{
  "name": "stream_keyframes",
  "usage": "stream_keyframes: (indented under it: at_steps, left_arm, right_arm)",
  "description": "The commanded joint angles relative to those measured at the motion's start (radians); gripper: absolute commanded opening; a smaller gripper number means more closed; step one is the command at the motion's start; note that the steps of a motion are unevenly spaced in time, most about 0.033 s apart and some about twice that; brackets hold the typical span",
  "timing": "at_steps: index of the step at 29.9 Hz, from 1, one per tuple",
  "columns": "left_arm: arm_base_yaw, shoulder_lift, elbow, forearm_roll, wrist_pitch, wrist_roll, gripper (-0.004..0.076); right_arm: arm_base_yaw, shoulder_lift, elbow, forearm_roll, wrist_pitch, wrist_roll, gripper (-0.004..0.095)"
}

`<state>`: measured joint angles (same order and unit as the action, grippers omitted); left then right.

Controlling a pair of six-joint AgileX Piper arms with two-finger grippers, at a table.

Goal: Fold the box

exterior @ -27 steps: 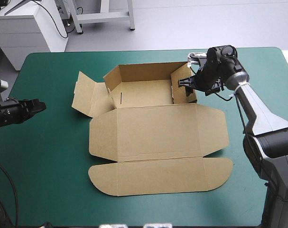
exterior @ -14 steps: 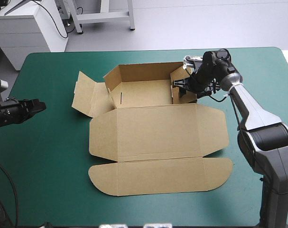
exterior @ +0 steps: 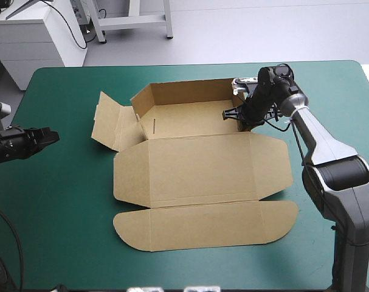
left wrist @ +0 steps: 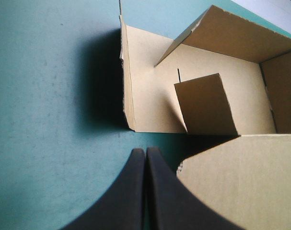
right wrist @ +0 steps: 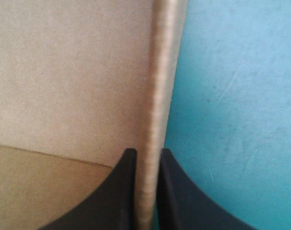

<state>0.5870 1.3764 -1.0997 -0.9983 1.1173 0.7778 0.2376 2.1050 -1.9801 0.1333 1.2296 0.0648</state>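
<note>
The brown box (exterior: 196, 164) lies in the middle of the table as an open tray, with back and left walls raised and its lid flat toward the front. My right gripper (exterior: 233, 114) is at the tray's right side wall. In the right wrist view its black fingers (right wrist: 128, 191) are all but shut on the edge of that wall (right wrist: 159, 72), the board between them. My left gripper (exterior: 50, 136) hovers near the table's left edge, well apart from the box. In the left wrist view it (left wrist: 145, 151) is shut on nothing and points at the box's left flaps (left wrist: 203, 103).
The box's left side flap (exterior: 108, 121) lies spread out and slightly lifted on the teal-green cover (exterior: 56, 201). The lid's rounded front flap (exterior: 202, 225) reaches toward the near edge. The right arm stretches along the table's right side.
The right gripper has moved left onto the box's right side wall and its fingers have come together on the board. The left arm has not moved.
</note>
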Motion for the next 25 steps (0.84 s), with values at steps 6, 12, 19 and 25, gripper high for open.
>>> stream_keyframes:
  at_steps: [6,12,19,25]
  left_arm:
    - [0.001,-0.031,-0.023,-0.043,-0.027,0.006,-0.0008]
    - [0.001,-0.029,-0.023,-0.133,-0.027,0.008,-0.0008]
    - [0.001,0.002,-0.023,-0.159,-0.029,0.033,-0.0008]
    - [-0.001,0.069,-0.023,-0.185,-0.029,0.034,-0.0008]
  right_arm:
    - [-0.002,-0.128,-0.104,0.024,0.023,-0.104,-0.0013]
    - [-0.002,-0.274,-0.055,-0.030,0.023,-0.118,-0.0014]
    - [-0.002,-0.478,0.056,-0.035,0.023,-0.140,-0.0014]
    - [-0.002,-0.603,0.084,-0.012,0.023,-0.117,-0.0014]
